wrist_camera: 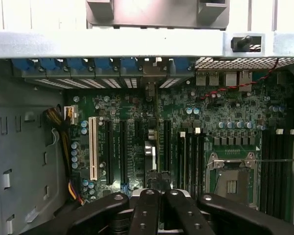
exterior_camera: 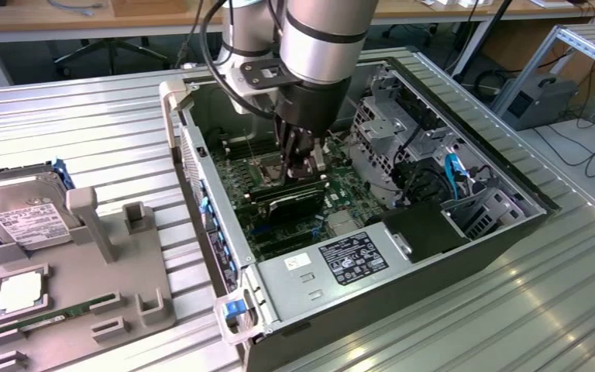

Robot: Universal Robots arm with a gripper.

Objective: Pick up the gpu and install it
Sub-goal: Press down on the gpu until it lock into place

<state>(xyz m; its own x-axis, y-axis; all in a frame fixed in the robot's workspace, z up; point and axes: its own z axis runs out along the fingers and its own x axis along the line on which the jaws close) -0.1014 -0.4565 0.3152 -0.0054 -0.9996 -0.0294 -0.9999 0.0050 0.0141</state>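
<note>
Gpu [exterior_camera: 295, 198] upright over motherboard [exterior_camera: 355, 194], clamped in gripper [exterior_camera: 306, 167]; arm [exterior_camera: 318, 46] reaching straight down into case [exterior_camera: 432, 263].

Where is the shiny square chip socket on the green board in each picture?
Exterior view: the chip socket sits on the board inside the open case, just to the exterior view's left of the gripper.
Wrist view: the chip socket lies beside the long black slots, near the gripper.
Shared landmark: the gripper.

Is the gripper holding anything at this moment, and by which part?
The gripper is shut on the gpu, gripping its upper edge, inside the open computer case.
</note>
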